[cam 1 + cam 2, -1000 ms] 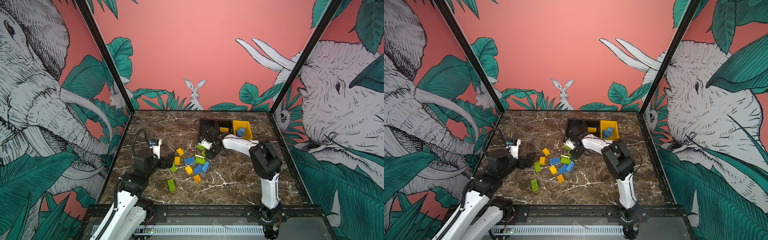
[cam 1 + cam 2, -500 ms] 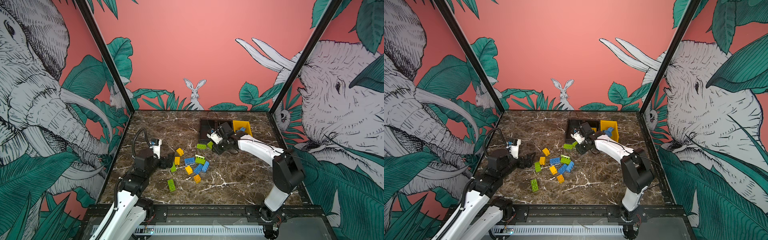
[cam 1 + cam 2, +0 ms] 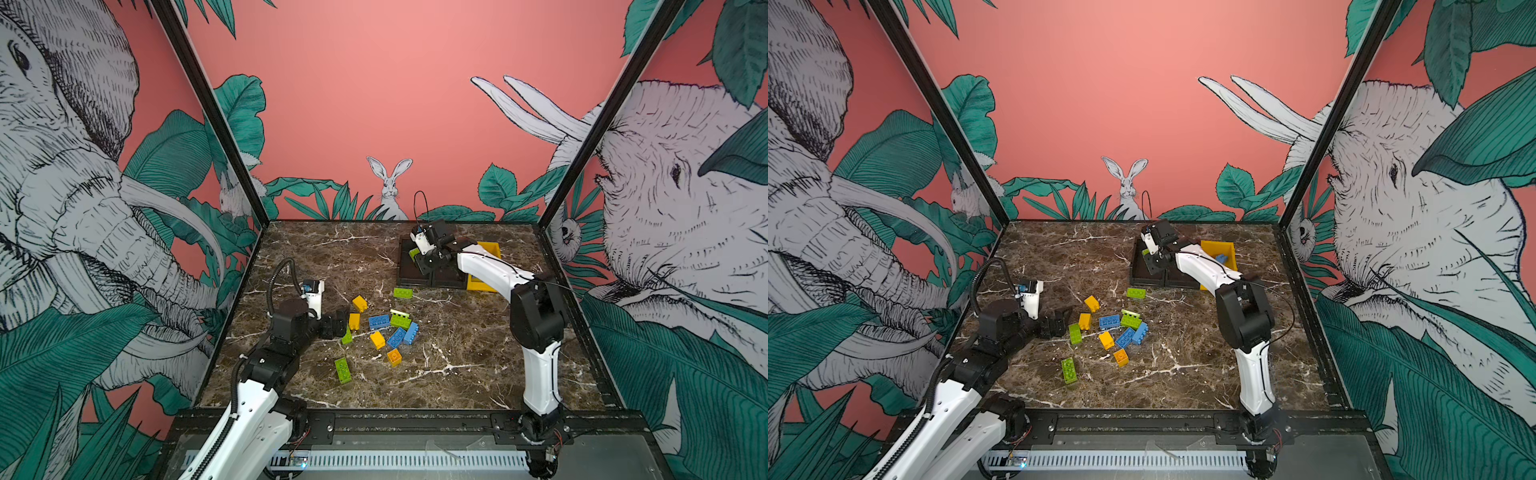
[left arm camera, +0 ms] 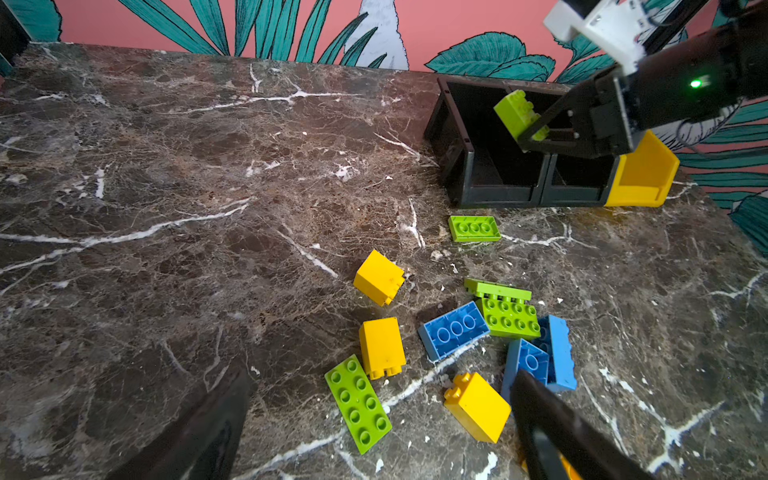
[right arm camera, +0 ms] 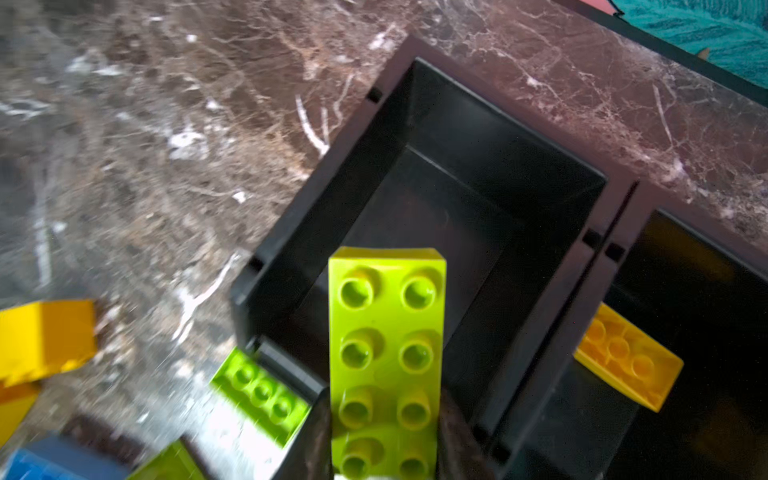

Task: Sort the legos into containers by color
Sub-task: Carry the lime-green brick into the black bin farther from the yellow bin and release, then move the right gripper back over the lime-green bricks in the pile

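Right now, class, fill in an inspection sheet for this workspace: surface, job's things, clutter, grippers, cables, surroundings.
Surface: brown marble table, white crumbs.
Job's things: loose bricks mid-table; black bins hold a yellow brick; yellow bin, a blue brick.
Clutter: nothing seen.
Grippers: left gripper open, empty; right gripper shut, fingers clamping a green brick over the black bins.
Cables: black cable loop above right wrist; ribbed hose on left arm.
Surroundings: pink walls, animal prints.

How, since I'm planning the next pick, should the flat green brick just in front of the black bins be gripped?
Probably from straight above, pinching across the two long sides of the green brick: it lies flat, apart from the other bricks, and that span is narrowest. The black bin stands near one side, so clearance looks tight.
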